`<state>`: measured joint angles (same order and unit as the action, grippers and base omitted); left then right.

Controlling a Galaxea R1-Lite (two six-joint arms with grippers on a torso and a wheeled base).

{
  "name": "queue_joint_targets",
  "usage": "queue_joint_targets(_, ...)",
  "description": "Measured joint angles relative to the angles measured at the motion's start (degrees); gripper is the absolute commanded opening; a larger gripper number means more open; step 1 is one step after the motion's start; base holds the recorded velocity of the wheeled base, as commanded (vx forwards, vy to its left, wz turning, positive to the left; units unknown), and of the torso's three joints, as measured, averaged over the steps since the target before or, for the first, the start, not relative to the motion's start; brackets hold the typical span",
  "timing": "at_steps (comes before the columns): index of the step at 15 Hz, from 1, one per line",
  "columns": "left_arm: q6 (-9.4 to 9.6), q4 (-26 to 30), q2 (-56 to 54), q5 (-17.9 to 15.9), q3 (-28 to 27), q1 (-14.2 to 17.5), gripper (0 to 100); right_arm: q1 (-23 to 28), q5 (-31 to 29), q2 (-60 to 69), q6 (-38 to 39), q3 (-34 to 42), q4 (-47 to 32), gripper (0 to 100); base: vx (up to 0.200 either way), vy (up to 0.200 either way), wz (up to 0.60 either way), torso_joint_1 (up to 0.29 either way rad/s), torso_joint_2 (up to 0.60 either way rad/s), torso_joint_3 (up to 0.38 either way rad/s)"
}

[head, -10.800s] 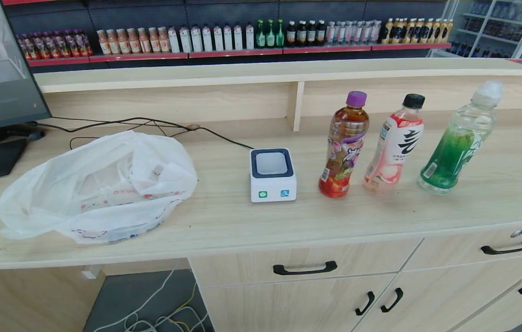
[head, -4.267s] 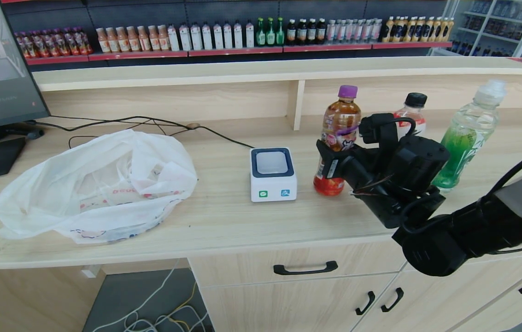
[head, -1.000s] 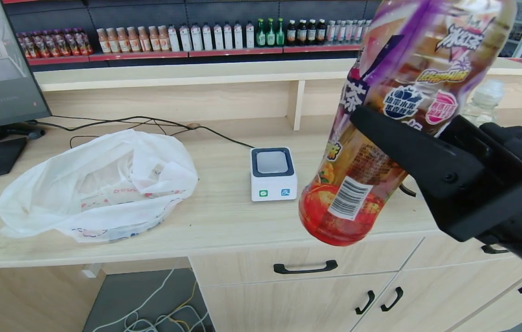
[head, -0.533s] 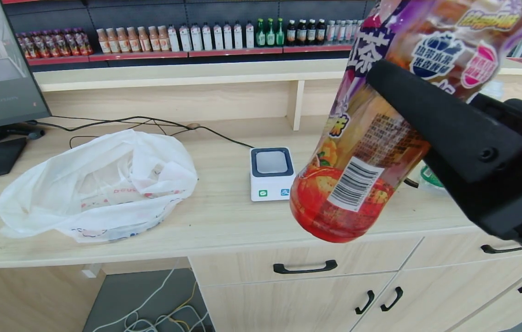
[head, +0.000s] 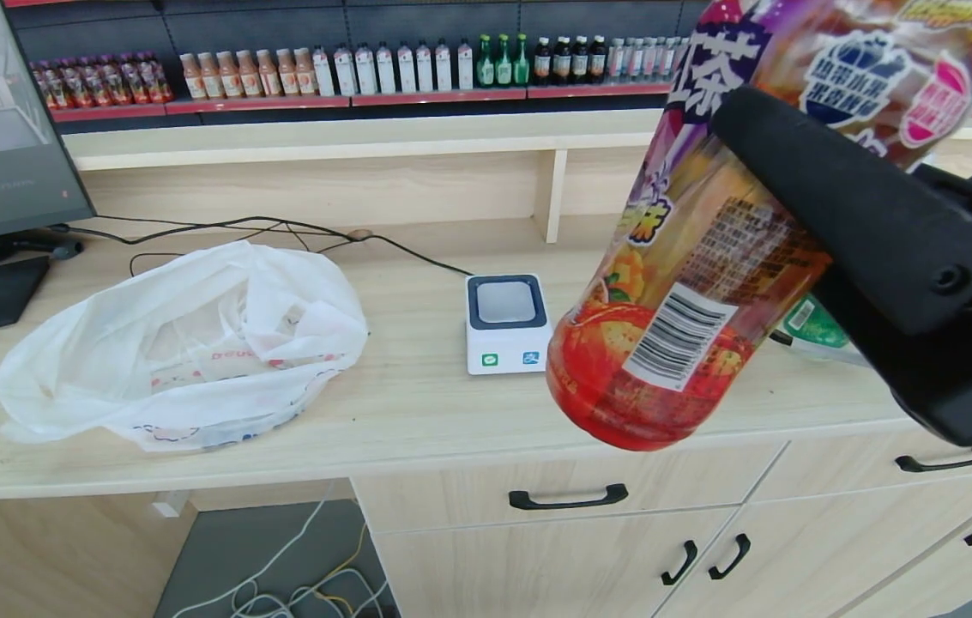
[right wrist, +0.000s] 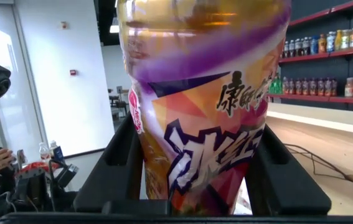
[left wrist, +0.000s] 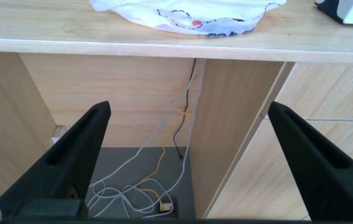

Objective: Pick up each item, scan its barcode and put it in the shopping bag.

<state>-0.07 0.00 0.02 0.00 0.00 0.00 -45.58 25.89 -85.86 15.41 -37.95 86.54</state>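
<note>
While clenched in the right gripper, the bottle hangs tilted, seemingly near the scanner. Left gripper gapes wide.

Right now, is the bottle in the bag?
No, the right claw holds the bottle in the air, right of the scanner, apart from the bag.
</note>
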Motion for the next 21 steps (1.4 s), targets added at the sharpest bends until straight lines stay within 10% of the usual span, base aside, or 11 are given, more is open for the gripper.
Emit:
queue_joint_targets(12,0.00,0.00,0.00,0.00,0.00,0.00,100,3.99,-2.41,-1.62,-7.09,4.60,-0.27,0,0.000,0.000,0.00,0.000,0.00,0.000)
queue_joint_targets(21,0.00,0.00,0.00,0.00,0.00,0.00,100,5.81,-32.73,-7.61,-15.19,5.42,-3.67,0,0.000,0.000,0.00,0.000,0.00,0.000)
